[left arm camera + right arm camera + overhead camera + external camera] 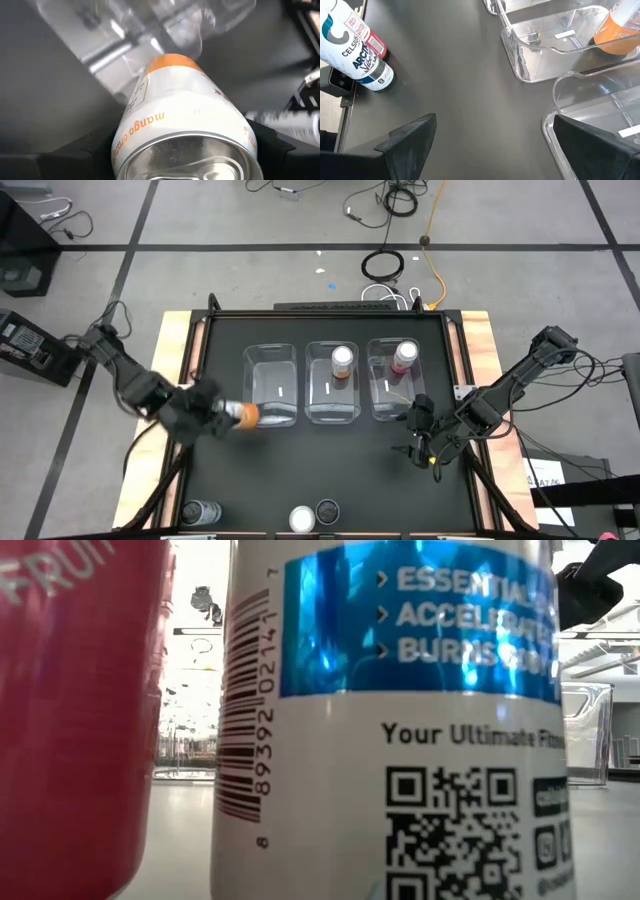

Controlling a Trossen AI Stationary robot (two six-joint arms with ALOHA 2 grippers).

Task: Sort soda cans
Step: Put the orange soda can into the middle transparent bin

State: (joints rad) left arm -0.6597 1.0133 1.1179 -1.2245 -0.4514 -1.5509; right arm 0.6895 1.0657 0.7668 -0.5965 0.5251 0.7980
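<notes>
In the high view the left gripper (228,416) sits at the left middle of the frame, closed around an orange can (244,415) held on its side, just beside the lower left corner of the left clear bin (271,384). The left wrist view shows this can's silvery top close up between the dark fingers (80,147). The middle bin (331,385) holds an upright orange can (343,363), and the right bin (393,381) holds an upright pink can (404,358). The right gripper (419,432) hovers at the lower right of the black counter (330,460), its jaws spread wide and holding nothing, just below the right bin. Along the bottom edge stand three more cans: one at lower left (202,513) and two side by side at bottom centre (314,517).
</notes>
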